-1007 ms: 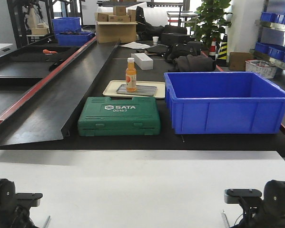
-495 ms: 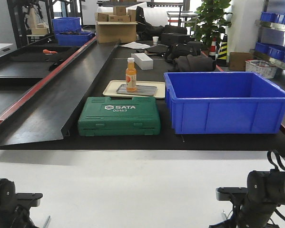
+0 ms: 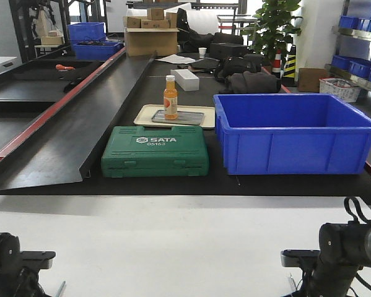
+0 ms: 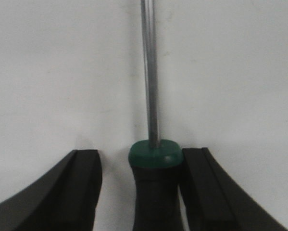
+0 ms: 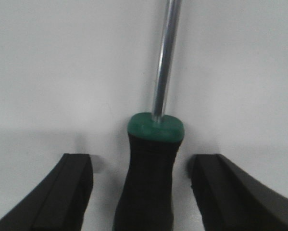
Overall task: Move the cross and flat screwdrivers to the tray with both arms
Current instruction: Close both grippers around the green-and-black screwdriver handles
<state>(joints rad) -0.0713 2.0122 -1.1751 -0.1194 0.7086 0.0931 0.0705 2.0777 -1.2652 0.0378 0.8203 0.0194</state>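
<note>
Loads of bare white table [image 3: 173, 247] on all sides. Its far edge meets the black bench holding the green SATA case [image 3: 155, 151] and the blue bin [image 3: 293, 133]. The grey tray [image 3: 188, 117] sits further back, behind the case.

The left gripper [image 4: 141, 161] is parted around the left screwdriver [image 4: 150, 72], with one finger touching the handle and the other standing off. The right gripper [image 5: 143, 163] is wider, both fingers clear of the right screwdriver [image 5: 153, 127].

Shaft tips are cut off, so can't tell cross from flat.
</note>
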